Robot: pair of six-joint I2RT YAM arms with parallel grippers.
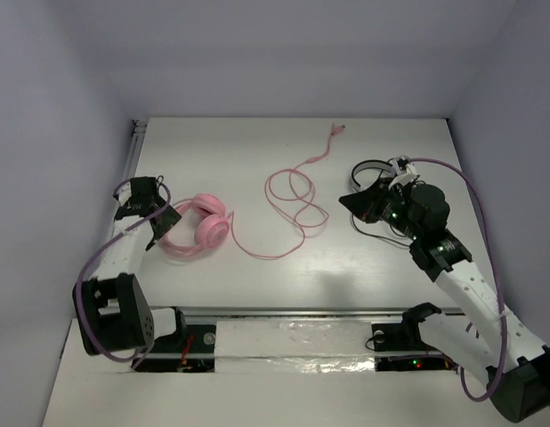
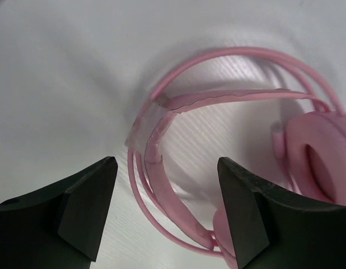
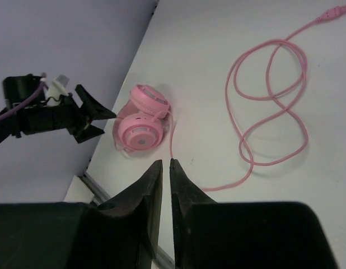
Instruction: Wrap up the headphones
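Headphones (image 1: 202,229) lie at the left of the desk (image 1: 391,267), pink cable (image 1: 293,200) looped toward the middle.
Left pincer (image 2: 167,168) stands released astride the headband (image 2: 229,98); right pincer (image 3: 166,165) hovers all but clenched, grasping nothing, well apart.

**Soft, even light; the close view is blurred**

Diffuse overhead light washes the white tabletop (image 1: 373,258) evenly, leaving one faint grey shadow smudge near its front edge. In the left wrist view the pink over-ear headphones (image 2: 218,101) and the black fingers (image 2: 83,207) of the left gripper (image 2: 166,165) are out of focus, and the headband throws soft shadows. The right wrist view is sharper, the right gripper (image 3: 165,165) is underexposed, and the thin pink cable (image 3: 274,101) casts a fine shadow.
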